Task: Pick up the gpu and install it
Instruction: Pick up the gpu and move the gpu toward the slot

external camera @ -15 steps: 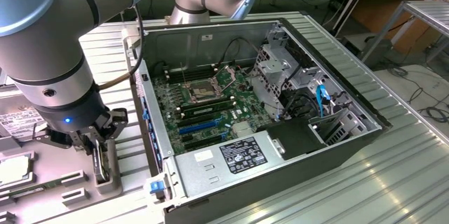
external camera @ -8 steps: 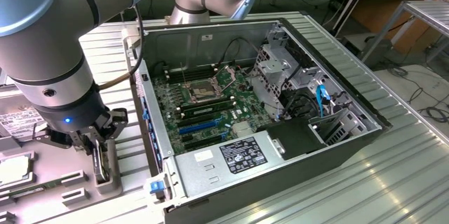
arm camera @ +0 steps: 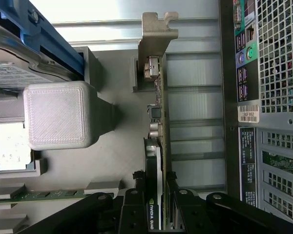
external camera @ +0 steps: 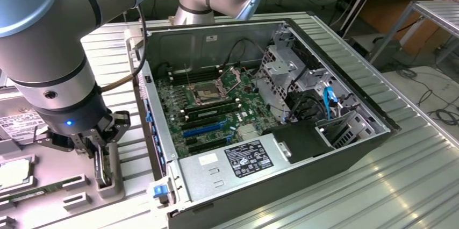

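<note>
Closest to the wrist camera, the black two-fingered gripper (arm camera: pixel 155 197) is narrowed onto the gpu (arm camera: pixel 155 156). This thin dark card stands on its long edge in a slot of the grey moulded parts tray (arm camera: pixel 117 161), with one pad against each face. The card looks clamped but not yet lifted out. Starting from the exterior view's left, the gripper (external camera: pixel 102 167) hangs low over the tray. The gpu sits by the tray's edge nearest the open black computer case (external camera: pixel 308 180), whose green motherboard (external camera: pixel 208 100) lies further right. I judge the card light and stiff but fragile. Small components line its board, and the silver metal end bracket (arm camera: pixel 157 34) weights one end. The flat faces near mid-length seem the safest hold, squeezed moderately, since the smooth surfaces could slip.
</note>
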